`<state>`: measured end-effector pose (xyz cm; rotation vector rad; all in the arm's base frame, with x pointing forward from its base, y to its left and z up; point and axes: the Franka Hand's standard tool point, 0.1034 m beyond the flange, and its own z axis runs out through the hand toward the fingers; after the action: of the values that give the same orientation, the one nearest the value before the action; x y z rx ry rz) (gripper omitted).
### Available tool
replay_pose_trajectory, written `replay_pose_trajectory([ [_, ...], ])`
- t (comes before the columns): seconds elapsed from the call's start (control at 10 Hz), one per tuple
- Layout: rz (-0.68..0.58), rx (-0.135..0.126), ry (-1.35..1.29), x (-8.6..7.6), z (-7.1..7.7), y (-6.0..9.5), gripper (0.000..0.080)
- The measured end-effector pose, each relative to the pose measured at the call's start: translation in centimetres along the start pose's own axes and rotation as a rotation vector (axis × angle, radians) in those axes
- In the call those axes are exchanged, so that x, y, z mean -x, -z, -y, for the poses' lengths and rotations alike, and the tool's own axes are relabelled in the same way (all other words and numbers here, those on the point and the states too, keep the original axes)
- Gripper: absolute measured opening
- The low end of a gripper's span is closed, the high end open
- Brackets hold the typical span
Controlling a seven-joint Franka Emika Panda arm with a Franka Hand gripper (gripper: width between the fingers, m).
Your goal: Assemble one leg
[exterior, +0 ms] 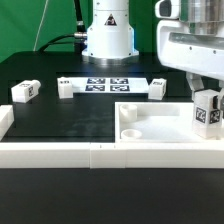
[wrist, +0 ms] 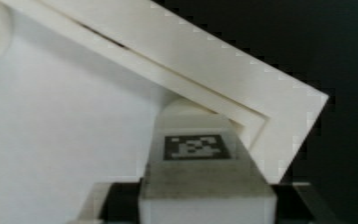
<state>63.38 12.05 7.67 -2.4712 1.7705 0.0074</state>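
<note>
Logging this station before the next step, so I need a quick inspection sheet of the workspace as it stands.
Surface: black table, white border rails along the front.
Job's things: leg held over the square panel; three more legs lie loose at the back.
Clutter: nothing seen.
Gripper: gripper shut on the leg.
Cables: black cable behind the arm's base.
Surroundings: marker board; green backdrop.
</note>
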Motion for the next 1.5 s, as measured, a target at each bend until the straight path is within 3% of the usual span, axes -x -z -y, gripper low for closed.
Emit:
replay_pose_trajectory([
  [0.4, 0.017, -0.004, -0.335, 0.32, 0.09, -0.06, 0.0293],
  [0.7, 0.031, -0.007, -0.403, 0.35, 0.14, -0.07, 0.0294],
  [0.8, 0.031, -0.008, -0.377, 0.39, 0.14, -0.08, 0.0354],
  [1.0, 0.031, -0.009, -0.332, 0.51, 0.19, -0.07, 0.0614],
  [1.5, 0.027, -0.003, 0.212, 0.31, -0.04, -0.33, 0.0649],
])
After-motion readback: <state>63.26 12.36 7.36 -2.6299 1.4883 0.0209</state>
